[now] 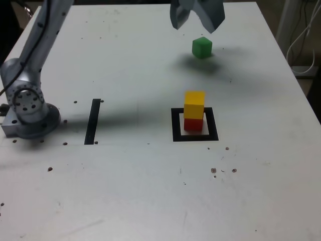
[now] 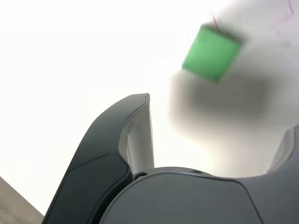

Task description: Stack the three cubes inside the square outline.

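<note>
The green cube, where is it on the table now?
In the exterior view the green cube lies alone on the white table, beyond the black square outline with its yellow-on-red stack, just below the open gripper.

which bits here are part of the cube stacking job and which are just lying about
Job: green cube, alone on the table; yellow cube on red cube inside the square outline; open hand above the green cube.
Lying about: black strip.

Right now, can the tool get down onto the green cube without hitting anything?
Probably yes. The tool hangs open just above the green cube, which sits alone on bare table. The yellow cube stacked on the red cube stands well clear.
</note>
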You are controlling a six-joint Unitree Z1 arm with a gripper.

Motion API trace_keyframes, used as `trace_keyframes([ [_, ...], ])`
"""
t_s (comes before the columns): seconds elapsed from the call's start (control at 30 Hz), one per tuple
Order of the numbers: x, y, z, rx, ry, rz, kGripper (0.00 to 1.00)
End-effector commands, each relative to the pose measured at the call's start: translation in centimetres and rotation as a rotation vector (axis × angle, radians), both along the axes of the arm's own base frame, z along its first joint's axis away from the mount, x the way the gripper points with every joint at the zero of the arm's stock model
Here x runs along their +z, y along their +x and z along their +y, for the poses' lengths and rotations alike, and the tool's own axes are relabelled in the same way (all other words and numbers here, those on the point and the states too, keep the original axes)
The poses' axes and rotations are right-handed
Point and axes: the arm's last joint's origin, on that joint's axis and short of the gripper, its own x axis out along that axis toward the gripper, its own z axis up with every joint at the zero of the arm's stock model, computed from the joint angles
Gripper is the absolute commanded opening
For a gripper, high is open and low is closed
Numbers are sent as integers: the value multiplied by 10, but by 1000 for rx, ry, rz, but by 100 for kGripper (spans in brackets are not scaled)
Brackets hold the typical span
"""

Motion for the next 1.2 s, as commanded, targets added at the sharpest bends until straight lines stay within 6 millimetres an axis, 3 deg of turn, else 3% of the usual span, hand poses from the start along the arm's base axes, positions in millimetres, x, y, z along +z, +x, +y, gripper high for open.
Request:
trace_keyframes([
  [0.0, -7, 1, 12, -6, 2, 0, 93],
  [0.17, -21, 6, 23, -38, -11, -4, 93],
  [0.47, -49, 11, 19, -60, -52, 24, 92],
  [0.63, -63, 11, 18, -58, -63, 16, 87],
  [0.77, -68, 13, 18, -53, -64, 5, 75],
  [1.0, -66, 12, 16, -51, -57, -5, 45],
  [1.17, -71, 13, 11, -68, -46, 23, 36],
])
